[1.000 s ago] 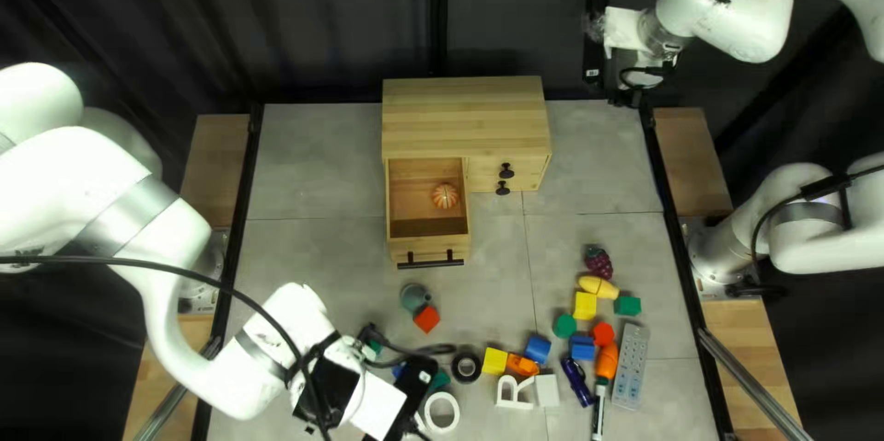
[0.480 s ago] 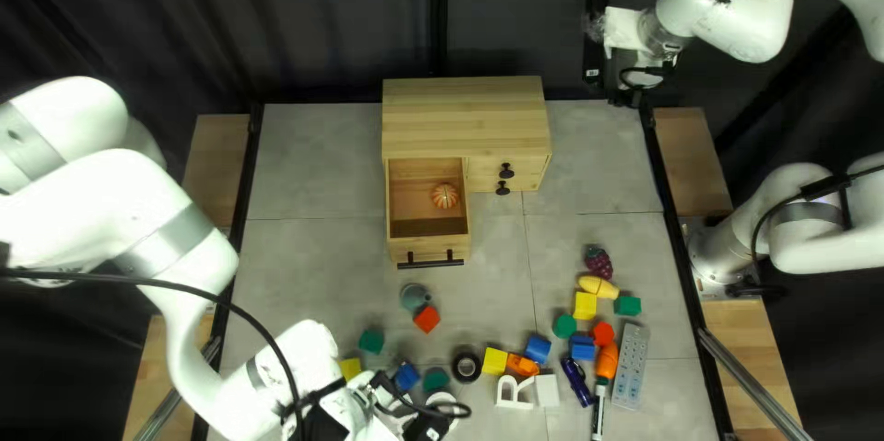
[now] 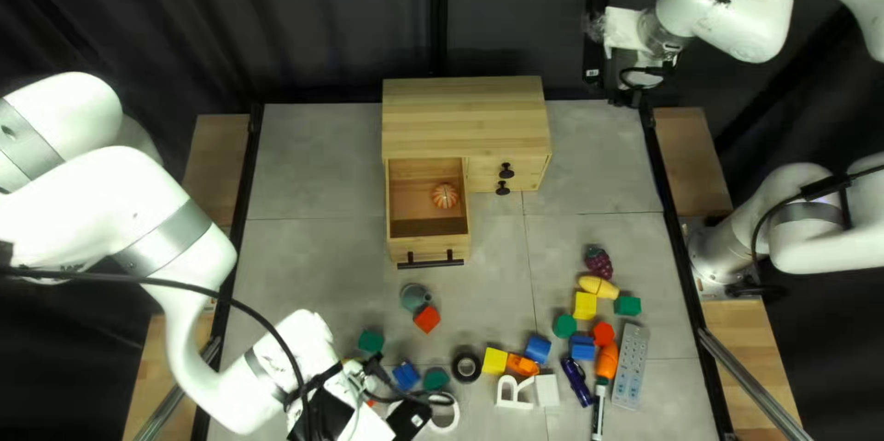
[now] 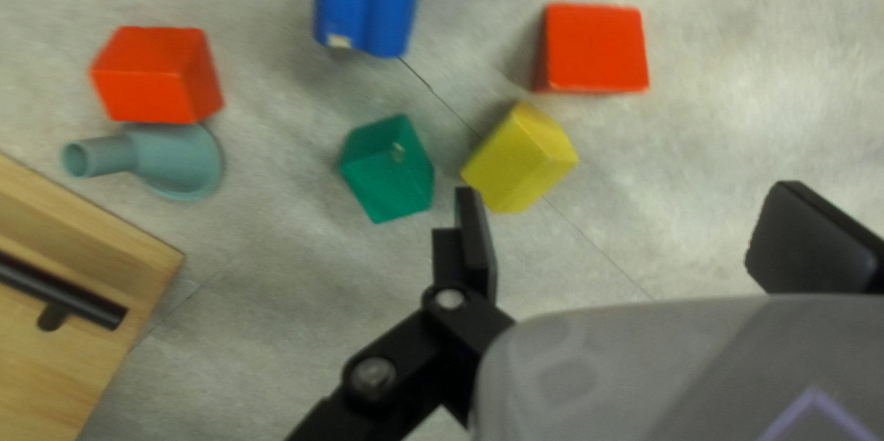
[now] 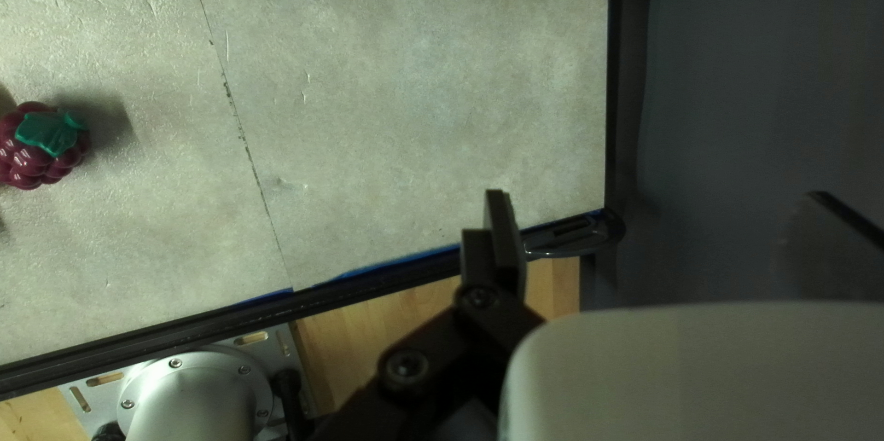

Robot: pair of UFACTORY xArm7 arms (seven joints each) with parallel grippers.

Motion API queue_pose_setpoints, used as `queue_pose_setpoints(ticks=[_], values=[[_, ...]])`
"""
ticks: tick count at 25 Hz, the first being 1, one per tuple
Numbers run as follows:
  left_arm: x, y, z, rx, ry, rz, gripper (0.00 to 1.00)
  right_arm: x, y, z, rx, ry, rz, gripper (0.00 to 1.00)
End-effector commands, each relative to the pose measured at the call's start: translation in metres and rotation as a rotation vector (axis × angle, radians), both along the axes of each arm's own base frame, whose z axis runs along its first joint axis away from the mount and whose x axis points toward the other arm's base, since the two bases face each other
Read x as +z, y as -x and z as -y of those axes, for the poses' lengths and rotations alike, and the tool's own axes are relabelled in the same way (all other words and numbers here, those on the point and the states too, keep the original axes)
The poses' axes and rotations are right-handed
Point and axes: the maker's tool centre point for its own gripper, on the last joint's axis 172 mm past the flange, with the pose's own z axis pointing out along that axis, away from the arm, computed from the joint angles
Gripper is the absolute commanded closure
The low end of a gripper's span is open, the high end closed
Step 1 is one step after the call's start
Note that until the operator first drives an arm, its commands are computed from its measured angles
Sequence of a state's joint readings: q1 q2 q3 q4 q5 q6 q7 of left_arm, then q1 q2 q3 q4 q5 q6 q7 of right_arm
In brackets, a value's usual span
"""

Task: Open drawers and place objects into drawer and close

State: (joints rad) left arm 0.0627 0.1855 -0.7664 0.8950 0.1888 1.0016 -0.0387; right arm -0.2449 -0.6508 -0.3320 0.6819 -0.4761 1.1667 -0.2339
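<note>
In the top left view, the wooden cabinet [image 3: 465, 114] has its left drawer [image 3: 424, 254] open, with an orange ribbed object [image 3: 445, 196] inside. My left gripper [image 3: 405, 419] is low in that view, over the near blocks; my right gripper [image 3: 628, 97] hangs beyond the far right table corner. In the left wrist view, my left gripper [image 4: 645, 234] stands open and holds nothing. A yellow block [image 4: 521, 157] lies just ahead of one finger, with a green block [image 4: 388, 168] beside it and a red block [image 4: 594, 48] farther ahead. My right gripper [image 5: 677, 234] is open and empty.
A teal funnel-like piece [image 3: 414, 296] touches a red block [image 3: 426, 319] in front of the drawer. Blocks, black tape [image 3: 466, 366], white letter shapes [image 3: 514, 392], a grey strip [image 3: 632, 365] and toy fruit [image 3: 599, 262] lie on the near and right parts.
My left arm has shifted toward the near edge, then slightly back to the left, uncovering a green and a blue block. My right arm and the open drawer have stayed put.
</note>
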Motion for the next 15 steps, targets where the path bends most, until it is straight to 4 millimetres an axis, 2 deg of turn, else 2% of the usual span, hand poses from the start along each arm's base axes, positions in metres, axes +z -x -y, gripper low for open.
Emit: queue_pose_setpoints(ticks=[1,7,15], values=[[-0.006,0.006,-0.007,0.181,0.030,0.009,0.00,0.000,0.000,0.000,0.000,0.000,0.000,0.00],[-0.016,0.013,-0.009,0.490,0.083,0.030,0.00,0.000,0.000,0.000,0.000,0.000,0.000,0.00],[-0.021,0.011,-0.012,0.666,0.094,0.068,0.00,0.000,0.000,0.000,0.000,0.000,0.000,0.00]])
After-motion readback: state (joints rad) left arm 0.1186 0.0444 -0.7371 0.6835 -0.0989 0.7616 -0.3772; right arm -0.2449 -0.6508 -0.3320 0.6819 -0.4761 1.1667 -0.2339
